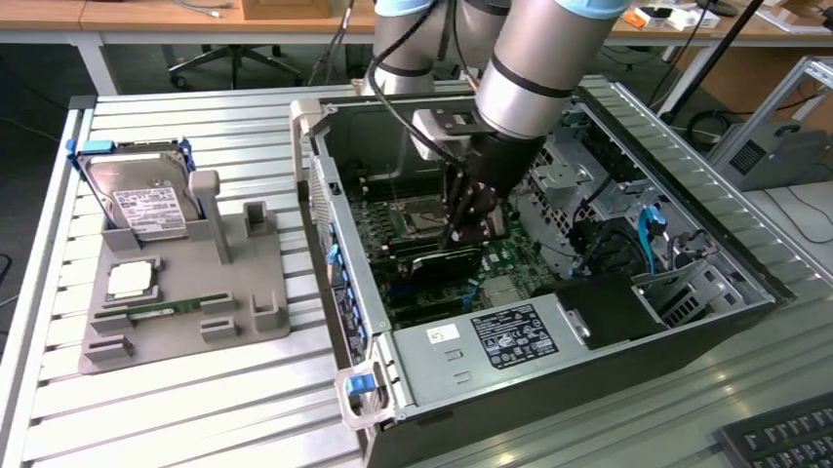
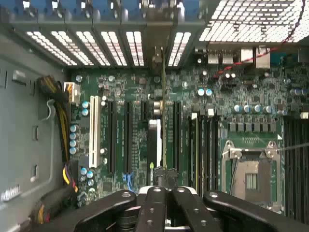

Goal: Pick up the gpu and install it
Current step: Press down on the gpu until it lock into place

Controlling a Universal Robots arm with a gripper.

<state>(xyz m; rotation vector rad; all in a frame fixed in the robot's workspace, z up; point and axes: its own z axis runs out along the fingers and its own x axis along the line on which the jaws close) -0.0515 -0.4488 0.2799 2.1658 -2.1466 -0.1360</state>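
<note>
From high and off to one side, we look down on the gripper (image 1: pixel 465 229) inside the open computer case (image 1: pixel 341 244). Our wrist view looks close past the fingers (image 2: pixel 154 208) onto the motherboard (image 2: pixel 130 130) beneath, shared by both.

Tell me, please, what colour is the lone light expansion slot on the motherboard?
The expansion slot is white, unlike the black slots beside it; the wrist view shows it best.
</note>
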